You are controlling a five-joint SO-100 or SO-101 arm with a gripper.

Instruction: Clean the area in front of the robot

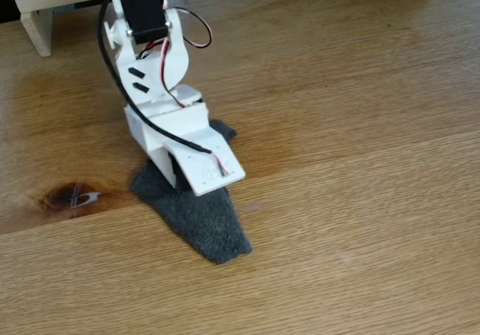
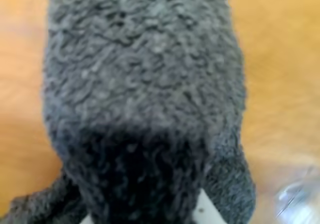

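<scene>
In the fixed view, the white arm (image 1: 161, 88) leans down over the light-oak tabletop (image 1: 360, 200), its gripper (image 1: 196, 187) pressed onto a grey fuzzy cloth (image 1: 202, 222). The cloth lies bunched on the wood, just right of the dark knot (image 1: 71, 196), with 1 tapered end pointing toward the near edge. Whether the fingers pinch it I cannot tell (the white housing hides them).

In the wrist view, the cloth (image 2: 145, 93) spreads up the frame, blurred orange-toned tabletop (image 2: 280, 83) on both sides.
</scene>
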